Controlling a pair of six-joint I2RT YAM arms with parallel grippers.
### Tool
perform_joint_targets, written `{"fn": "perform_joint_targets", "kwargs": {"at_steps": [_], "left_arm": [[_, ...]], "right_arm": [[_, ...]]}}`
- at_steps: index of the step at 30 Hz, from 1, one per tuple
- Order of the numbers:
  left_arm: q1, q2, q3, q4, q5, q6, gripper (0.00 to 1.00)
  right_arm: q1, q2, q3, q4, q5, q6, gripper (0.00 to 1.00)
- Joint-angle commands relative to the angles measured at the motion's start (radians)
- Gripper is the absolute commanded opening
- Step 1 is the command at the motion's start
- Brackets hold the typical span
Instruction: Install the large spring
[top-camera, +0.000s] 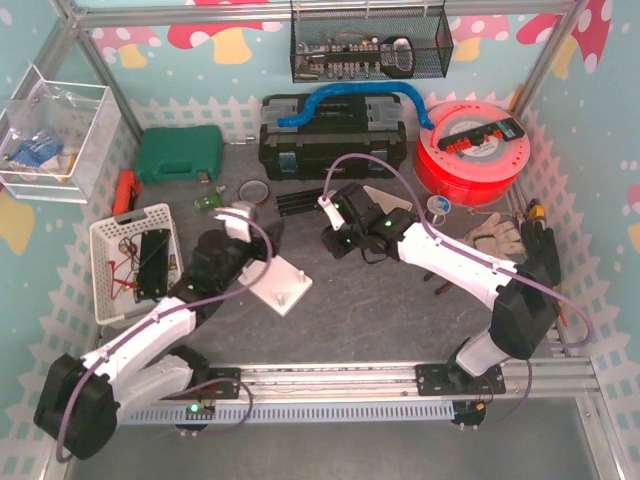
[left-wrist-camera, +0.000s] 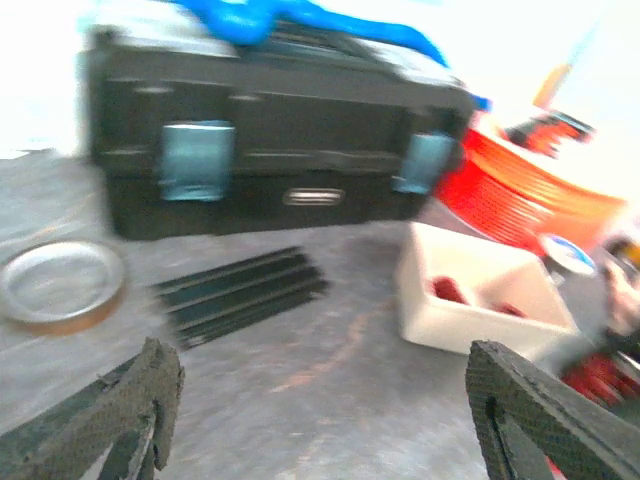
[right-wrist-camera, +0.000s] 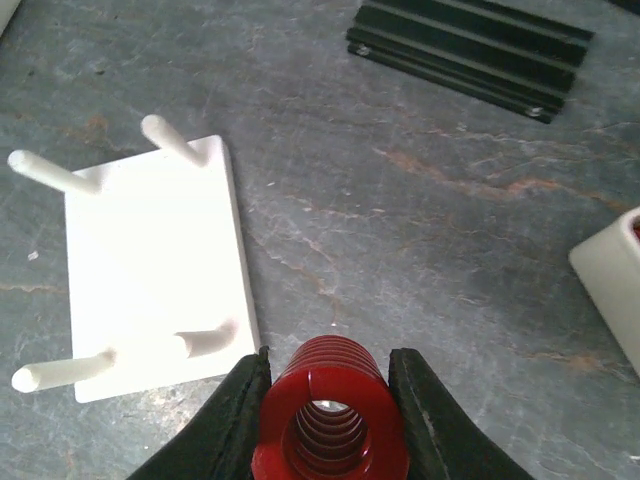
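The large red spring (right-wrist-camera: 330, 415) sits end-on between the fingers of my right gripper (right-wrist-camera: 328, 365), which is shut on it well above the table. Just left of it lies the white base plate (right-wrist-camera: 150, 270) with several white pegs (right-wrist-camera: 55, 172) standing up from its corners. From above, the plate (top-camera: 283, 287) lies at the table's middle, with my right gripper (top-camera: 335, 243) just behind and to its right. My left gripper (top-camera: 268, 238) hovers by the plate's back left edge. Its view is blurred, and it (left-wrist-camera: 325, 375) stands open with nothing between its fingers.
A white box (left-wrist-camera: 480, 290) with red parts inside sits behind the right gripper (top-camera: 388, 200). A black ribbed rail (top-camera: 300, 202), a tape roll (top-camera: 253, 191), a black toolbox (top-camera: 330, 135) and a red spool (top-camera: 470, 150) stand further back. A white basket (top-camera: 135, 260) is on the left, gloves (top-camera: 500, 235) on the right.
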Motion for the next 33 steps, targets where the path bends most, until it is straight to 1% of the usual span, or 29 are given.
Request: {"fn": "perform_joint_targets", "kwargs": {"at_steps": [1, 3, 5, 6, 10, 22, 33], "left_arm": [[0.199, -0.075, -0.021, -0.181, 0.005, -0.269, 0.80], [0.286, -0.101, -0.036, -0.188, 0.047, -0.310, 0.85], [0.346, -0.117, -0.042, -0.197, 0.060, -0.341, 0.91], [0.375, -0.120, -0.042, -0.203, 0.066, -0.351, 0.98], [0.413, -0.119, -0.043, -0.211, 0.073, -0.363, 0.99], [0.421, -0.107, -0.054, -0.213, 0.051, -0.374, 0.99], [0.422, -0.078, -0.079, -0.178, 0.034, -0.386, 0.99]], "right_arm": [[0.044, 0.016, 0.031, 0.007, -0.045, 0.003, 0.00], [0.070, 0.025, 0.035, 0.007, -0.062, 0.008, 0.00], [0.095, 0.031, 0.035, 0.009, -0.063, 0.012, 0.00], [0.105, 0.037, 0.036, 0.010, -0.062, 0.015, 0.00], [0.134, 0.078, 0.049, 0.013, -0.064, 0.024, 0.00], [0.169, 0.191, 0.105, 0.013, -0.067, 0.025, 0.00], [0.174, 0.267, 0.084, 0.035, -0.060, 0.030, 0.01]]}}
